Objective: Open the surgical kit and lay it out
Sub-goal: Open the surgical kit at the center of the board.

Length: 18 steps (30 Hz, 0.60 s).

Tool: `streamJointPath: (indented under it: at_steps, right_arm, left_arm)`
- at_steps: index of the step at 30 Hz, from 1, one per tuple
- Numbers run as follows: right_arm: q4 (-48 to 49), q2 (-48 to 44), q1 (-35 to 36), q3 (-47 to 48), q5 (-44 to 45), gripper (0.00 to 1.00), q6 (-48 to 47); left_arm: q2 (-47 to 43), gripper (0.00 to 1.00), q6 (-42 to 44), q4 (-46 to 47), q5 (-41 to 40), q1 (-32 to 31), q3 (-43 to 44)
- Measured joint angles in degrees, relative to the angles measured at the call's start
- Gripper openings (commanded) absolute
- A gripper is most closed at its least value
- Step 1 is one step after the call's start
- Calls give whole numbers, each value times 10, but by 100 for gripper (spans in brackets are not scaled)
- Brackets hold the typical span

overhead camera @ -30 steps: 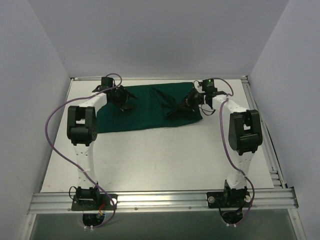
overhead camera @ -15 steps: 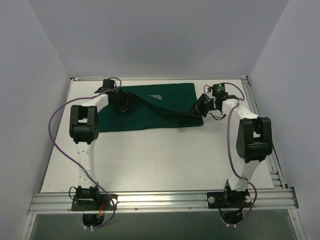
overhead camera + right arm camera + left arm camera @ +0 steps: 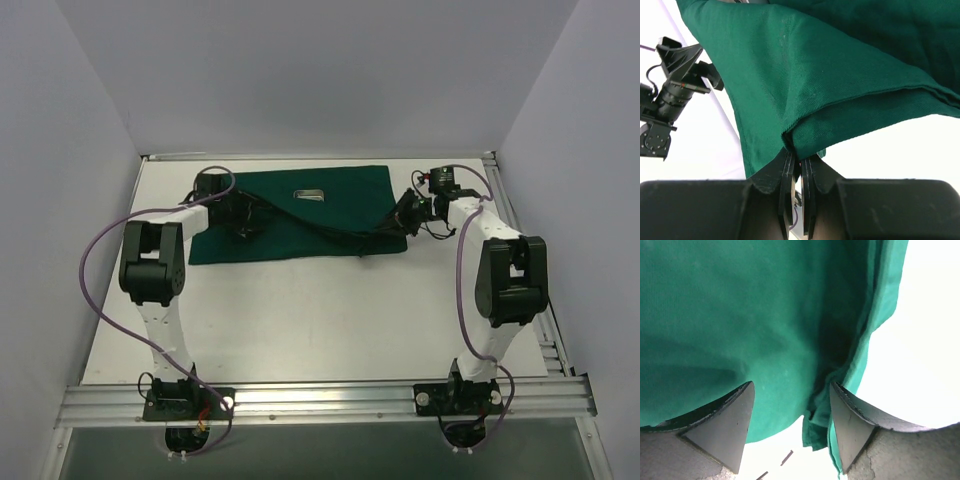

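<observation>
1. Spreading the green cloth [image 3: 300, 228] along the far edge of the worktop [image 3: 320, 320], from near the far left corner to near the far right corner, as a bed for the kit's contents.
2. Baring a small silver tray [image 3: 309, 195] on the cloth, close to the middle of the far edge; making out no other instruments at this size.
3. Pinching a folded corner of the cloth [image 3: 840, 75] in the right jaws, closed tight on the fabric near the far right corner, and holding that fold up off the worktop.
4. Holding the left jaws wide apart just over the cloth's left edge [image 3: 740, 315], near the far left corner, clamping nothing; setting the fingers [image 3: 725, 420] either side of a hanging hem, probably lining up a grip.
5. Showing a raised crease running across the cloth from one arm's end to the other, most likely an upper layer under tension from the right-hand pinch.
6. Judging the wrap only partly opened: needing a left-hand hold on the hem as an anchor, to avoid dragging the tray along with the layer.
</observation>
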Motion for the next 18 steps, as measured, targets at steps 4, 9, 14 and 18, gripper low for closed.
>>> streamJointPath:
  at_steps: [4,9,14,18]
  right_arm:
    - [0,0,0,0,-3,0,0]
    - [0,0,0,0,-4,0,0]
    - [3,0,0,-3,-4,0,0]
    - [3,0,0,-8,-4,0,2]
  left_arm:
    - [-23,64,-10,35,2,2,-20]
    - [-25,64,-29,110,5,5,-31]
    - [-18,68,-51,154,7,5,-33]
    - [15,67,-58,167,7,5,14]
